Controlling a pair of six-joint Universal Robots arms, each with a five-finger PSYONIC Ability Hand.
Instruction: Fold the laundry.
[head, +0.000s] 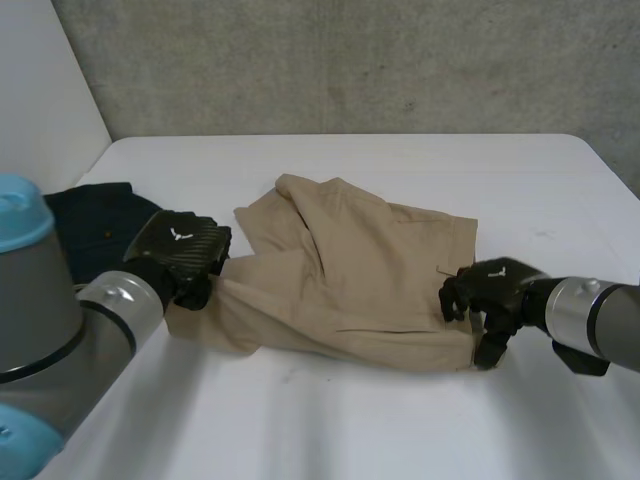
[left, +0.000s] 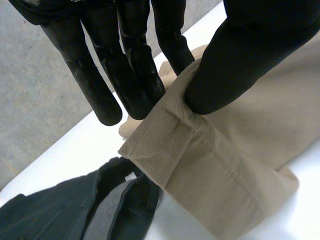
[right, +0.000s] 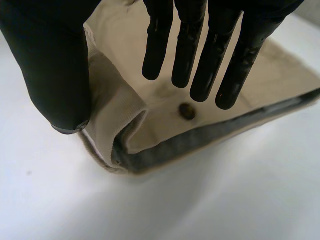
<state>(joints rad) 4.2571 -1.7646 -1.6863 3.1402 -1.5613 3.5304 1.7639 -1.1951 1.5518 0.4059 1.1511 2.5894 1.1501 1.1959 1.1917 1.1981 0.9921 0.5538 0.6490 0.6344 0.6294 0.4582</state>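
fingers (left: 132, 75) around stitched tan twill hem (left: 167, 147)

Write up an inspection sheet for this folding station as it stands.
surface: white table, carrying both garments.
job's things: beige twill shorts lying crumpled mid-table, upper part folded over; dark navy garment bunched at the table's left edge, next to the shorts.
clutter: nothing seen.
hands: left hand pinches the shorts' leg hem between thumb and fingers; right hand at the waistband end, fingers straight above the cloth, thumb at its corner.
cables: nothing seen.
surroundings: grey concrete wall behind the table.
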